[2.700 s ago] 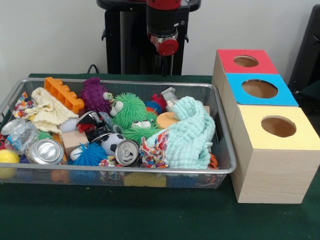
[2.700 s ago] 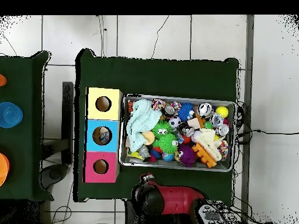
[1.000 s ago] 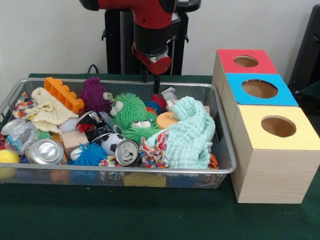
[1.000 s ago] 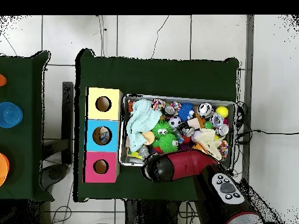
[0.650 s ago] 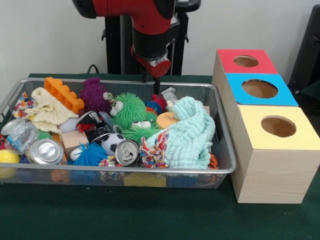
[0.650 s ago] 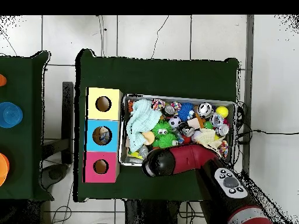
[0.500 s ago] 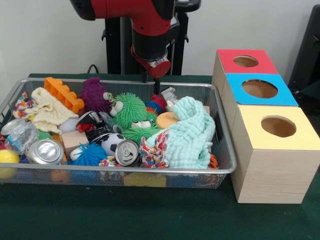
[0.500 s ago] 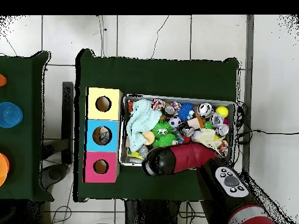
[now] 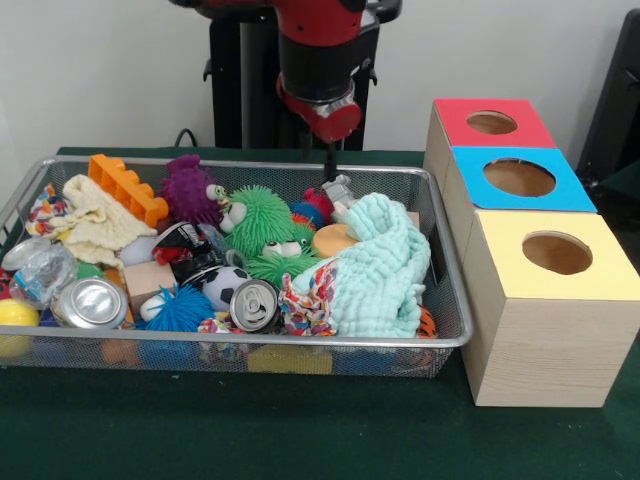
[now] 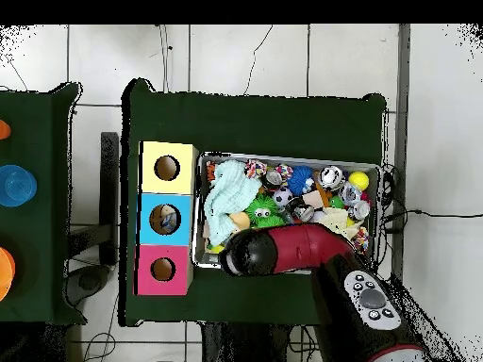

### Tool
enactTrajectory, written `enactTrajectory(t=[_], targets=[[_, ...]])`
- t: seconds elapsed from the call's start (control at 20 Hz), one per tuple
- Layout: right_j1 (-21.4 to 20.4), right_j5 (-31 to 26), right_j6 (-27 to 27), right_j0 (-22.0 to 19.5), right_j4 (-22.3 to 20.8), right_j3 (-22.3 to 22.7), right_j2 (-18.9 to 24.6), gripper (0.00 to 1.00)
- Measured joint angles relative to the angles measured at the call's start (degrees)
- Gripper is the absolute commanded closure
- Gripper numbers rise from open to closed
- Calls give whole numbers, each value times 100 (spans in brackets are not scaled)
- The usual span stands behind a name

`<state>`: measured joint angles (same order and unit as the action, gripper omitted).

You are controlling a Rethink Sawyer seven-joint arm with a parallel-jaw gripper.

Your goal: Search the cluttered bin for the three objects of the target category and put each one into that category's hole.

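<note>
The wire mesh bin (image 9: pixel 440 330) is full of mixed toys: two green spiky toys (image 9: pixel 262 220), a purple spiky toy (image 9: pixel 188 188), a blue spiky ball (image 9: pixel 180 310), a soccer ball (image 9: pixel 225 285), two cans (image 9: pixel 253 303), a wooden cube (image 9: pixel 150 280), an orange block (image 9: pixel 125 187), a cream cloth (image 9: pixel 95 220) and a mint cloth (image 9: pixel 385 265). My gripper (image 9: pixel 328 162) hangs over the bin's far rim, just above a small grey piece (image 9: pixel 340 188) and a red toy (image 9: pixel 318 203), holding nothing. From overhead the arm (image 10: pixel 283 250) hides it.
Three wooden boxes with round holes stand beside the bin: red lid (image 9: pixel 455 112), blue lid (image 9: pixel 480 185), yellow lid (image 9: pixel 500 235). Overhead they show as yellow (image 10: pixel 151 168), blue (image 10: pixel 149 219) and red (image 10: pixel 147 270), left of the bin (image 10: pixel 283 160).
The arm has swung out from the pedestal over the bin's far edge. In the last half second the gripper shifted a little toward the boxes. The toys have not moved.
</note>
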<state>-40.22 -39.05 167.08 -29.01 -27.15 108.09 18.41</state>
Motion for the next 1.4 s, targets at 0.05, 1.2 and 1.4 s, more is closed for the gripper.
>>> enactTrajectory(t=[0.05,1.2,1.4], targets=[[-126,-51,0,85,127,0,1,0],[-744,-312,0,743,440,-269,-223,0],[-713,-249,0,677,230,-365,-294,0]])
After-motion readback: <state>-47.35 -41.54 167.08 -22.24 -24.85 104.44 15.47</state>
